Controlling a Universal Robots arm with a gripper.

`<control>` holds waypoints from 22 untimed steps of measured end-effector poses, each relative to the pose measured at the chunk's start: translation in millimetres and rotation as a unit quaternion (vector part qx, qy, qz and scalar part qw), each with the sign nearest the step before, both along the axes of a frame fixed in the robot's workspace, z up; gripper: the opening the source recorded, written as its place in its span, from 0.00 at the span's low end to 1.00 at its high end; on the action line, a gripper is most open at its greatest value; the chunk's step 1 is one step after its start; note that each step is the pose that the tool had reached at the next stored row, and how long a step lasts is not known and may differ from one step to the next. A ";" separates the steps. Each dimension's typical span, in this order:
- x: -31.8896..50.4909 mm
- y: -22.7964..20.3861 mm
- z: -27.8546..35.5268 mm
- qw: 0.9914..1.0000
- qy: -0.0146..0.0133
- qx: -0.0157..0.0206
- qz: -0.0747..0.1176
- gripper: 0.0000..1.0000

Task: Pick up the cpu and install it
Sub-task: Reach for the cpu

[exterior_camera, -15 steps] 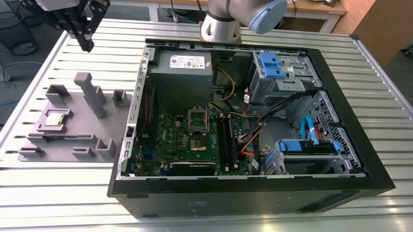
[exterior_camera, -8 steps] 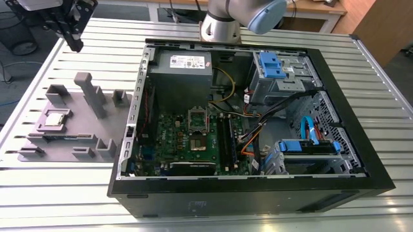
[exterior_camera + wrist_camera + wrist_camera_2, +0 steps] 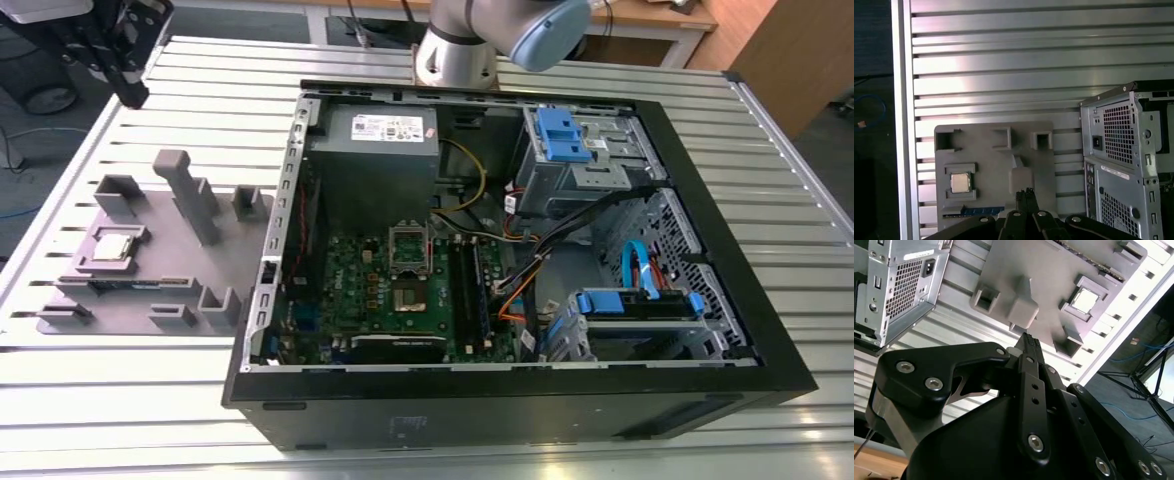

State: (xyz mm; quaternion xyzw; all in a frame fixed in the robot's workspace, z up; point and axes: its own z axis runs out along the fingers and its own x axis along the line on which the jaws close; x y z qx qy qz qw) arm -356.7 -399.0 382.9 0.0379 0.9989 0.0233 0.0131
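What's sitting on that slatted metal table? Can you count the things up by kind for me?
cpu: 1
grey fixture plate: 1
open computer case: 1
Total: 3

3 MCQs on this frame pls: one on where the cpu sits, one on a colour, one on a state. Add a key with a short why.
1. Where is the cpu?
A. in the hinged socket frame
B. in a pocket of the grey fixture
C. loose on the table slats

2. What colour is the motherboard?
A. red
B. white
C. green

3. How is the PC case?
A. side open, innards exposed
B. side shut by a panel
C. stripped of all parts

Key:
1 B, the silver chip lies in the fixture's square pocket, outside the case.
2 C, the board inside the case is green.
3 A, the exterior view looks straight onto the board, cables and drive bays.
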 end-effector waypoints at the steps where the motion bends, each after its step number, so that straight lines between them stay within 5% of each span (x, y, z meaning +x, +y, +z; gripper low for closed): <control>1: -3.1 0.0 -0.3 1.000 0.000 0.000 0.000 0.11; 14: -33.9 0.0 -11.0 1.000 0.000 0.000 0.000 0.11; 22: -43.1 -0.1 -17.5 1.000 0.000 -0.001 0.000 0.11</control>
